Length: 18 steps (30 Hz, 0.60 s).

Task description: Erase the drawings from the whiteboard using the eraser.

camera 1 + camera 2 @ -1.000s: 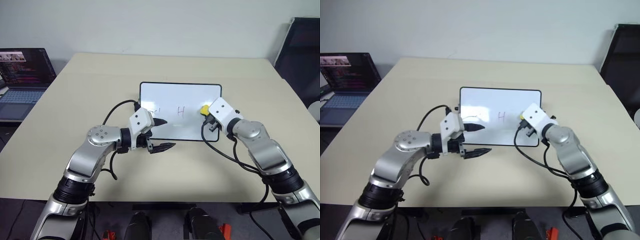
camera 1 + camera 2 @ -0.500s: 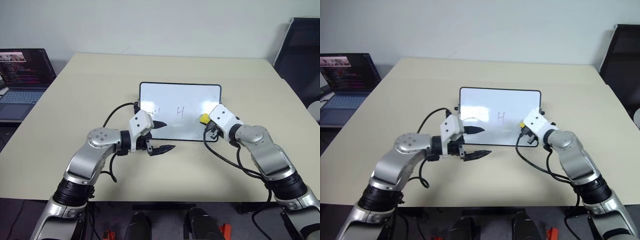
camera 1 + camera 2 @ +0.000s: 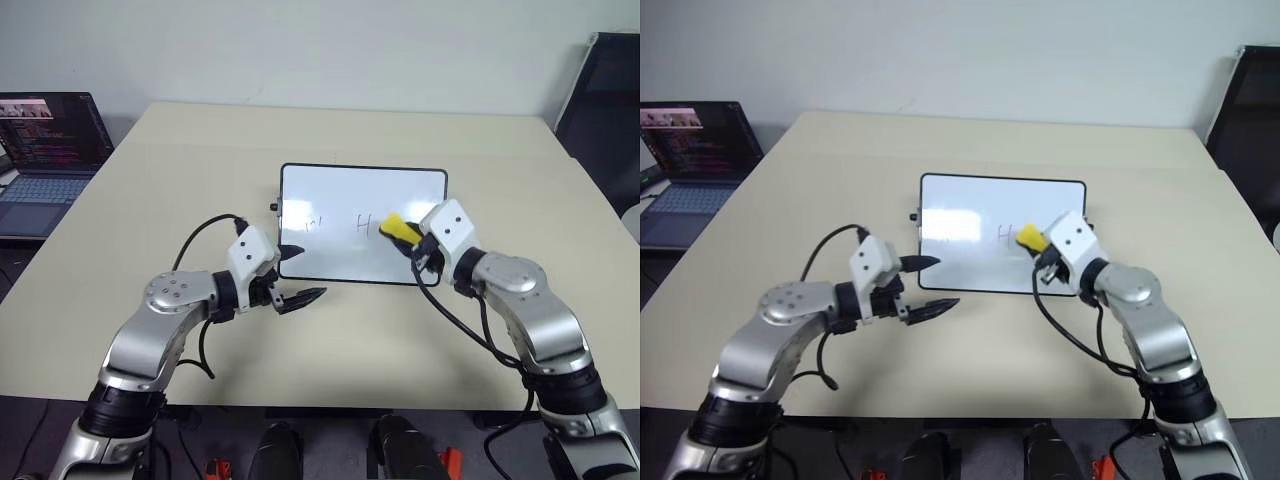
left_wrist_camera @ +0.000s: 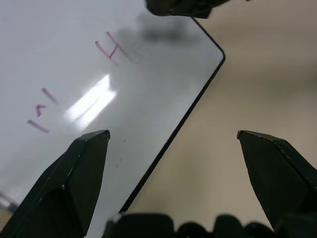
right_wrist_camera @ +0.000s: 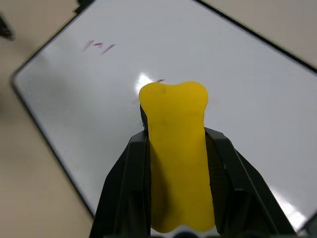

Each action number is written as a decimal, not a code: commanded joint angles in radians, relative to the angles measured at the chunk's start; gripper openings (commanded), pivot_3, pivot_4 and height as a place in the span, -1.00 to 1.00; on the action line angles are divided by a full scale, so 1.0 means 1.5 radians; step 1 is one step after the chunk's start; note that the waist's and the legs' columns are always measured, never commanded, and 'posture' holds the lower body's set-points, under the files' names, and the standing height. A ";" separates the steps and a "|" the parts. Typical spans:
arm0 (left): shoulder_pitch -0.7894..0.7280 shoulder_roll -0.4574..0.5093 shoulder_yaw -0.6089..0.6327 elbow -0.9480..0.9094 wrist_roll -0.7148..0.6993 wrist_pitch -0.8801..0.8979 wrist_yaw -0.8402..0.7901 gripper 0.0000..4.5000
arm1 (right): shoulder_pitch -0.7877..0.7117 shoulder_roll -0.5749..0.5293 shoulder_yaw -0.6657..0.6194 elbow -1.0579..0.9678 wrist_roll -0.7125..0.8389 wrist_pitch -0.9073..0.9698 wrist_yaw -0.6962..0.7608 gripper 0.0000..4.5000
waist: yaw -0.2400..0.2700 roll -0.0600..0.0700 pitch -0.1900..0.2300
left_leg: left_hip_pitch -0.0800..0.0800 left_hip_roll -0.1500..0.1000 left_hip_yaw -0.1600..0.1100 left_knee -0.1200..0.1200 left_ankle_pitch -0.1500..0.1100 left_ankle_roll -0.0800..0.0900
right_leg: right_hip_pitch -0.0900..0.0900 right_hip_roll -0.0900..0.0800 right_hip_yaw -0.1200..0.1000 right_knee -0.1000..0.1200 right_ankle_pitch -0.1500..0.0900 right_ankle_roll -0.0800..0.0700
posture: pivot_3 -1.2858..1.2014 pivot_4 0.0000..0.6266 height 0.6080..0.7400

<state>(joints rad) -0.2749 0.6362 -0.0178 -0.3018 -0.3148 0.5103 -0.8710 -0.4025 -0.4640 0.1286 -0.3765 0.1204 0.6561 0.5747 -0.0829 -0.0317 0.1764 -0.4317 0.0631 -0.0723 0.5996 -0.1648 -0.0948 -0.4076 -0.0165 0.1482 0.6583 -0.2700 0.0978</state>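
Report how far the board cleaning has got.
Done: the right end effector is shut on the yellow eraser, held over the whiteboard beside the "H". In hand: bringing the eraser to the marks. Left: the "H" and the fainter marks near the open left end effector are unwiped.

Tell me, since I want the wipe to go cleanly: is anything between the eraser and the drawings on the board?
Nothing visible. The right gripper holds the eraser over the whiteboard beside the H; bare board lies between it and the other marks. The open left gripper sits at the board's near left edge.
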 commanded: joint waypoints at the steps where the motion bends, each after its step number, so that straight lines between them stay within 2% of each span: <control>1: 0.026 0.006 0.052 -0.040 -0.020 0.006 0.029 1.00 | 0.021 -0.002 -0.045 -0.069 0.061 0.027 0.019 -0.51 | 0.000 0.000 0.000 | 0.000 0.000 0.000 0.000 0.000 0.000 | 0.000 0.000 0.000 0.000 0.000 0.000 | 0.03 -0.52 1.00; 8: 0.069 0.002 0.104 -0.058 -0.039 0.004 0.063 1.00 | 0.066 0.006 -0.026 -0.087 0.083 0.013 0.018 -0.51 | 0.000 0.000 0.000 | 0.000 0.000 0.000 0.000 0.000 0.000 | 0.000 0.000 0.000 0.000 0.000 -0.001 | 0.03 -0.52 1.00; 14: 0.064 0.015 0.105 -0.054 -0.037 0.009 0.067 1.00 | 0.017 0.012 0.031 -0.042 0.042 -0.025 0.016 -0.51 | -0.001 0.000 0.000 | 0.000 0.000 0.000 0.000 0.000 0.000 | -0.001 0.000 0.000 0.000 0.000 -0.001 | 0.03 -0.52 1.00; 18: 0.045 0.021 0.079 -0.055 -0.030 0.017 0.063 1.00 | -0.071 0.034 0.103 0.071 -0.056 -0.073 -0.030 -0.51 | -0.002 -0.001 0.000 | 0.000 0.000 0.000 0.000 0.000 0.000 | -0.001 0.000 0.000 0.000 0.000 -0.001 | 0.03 -0.52 1.00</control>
<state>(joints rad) -0.1815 0.6561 0.1092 -0.3483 -0.3545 0.5374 -0.7755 -0.4586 -0.4265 0.2605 -0.3052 0.0946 0.5944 0.5643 -0.0858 -0.0327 0.1769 -0.4311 0.0630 -0.0718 0.5996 -0.1649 -0.0949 -0.4090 -0.0166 0.1485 0.6582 -0.2701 0.0963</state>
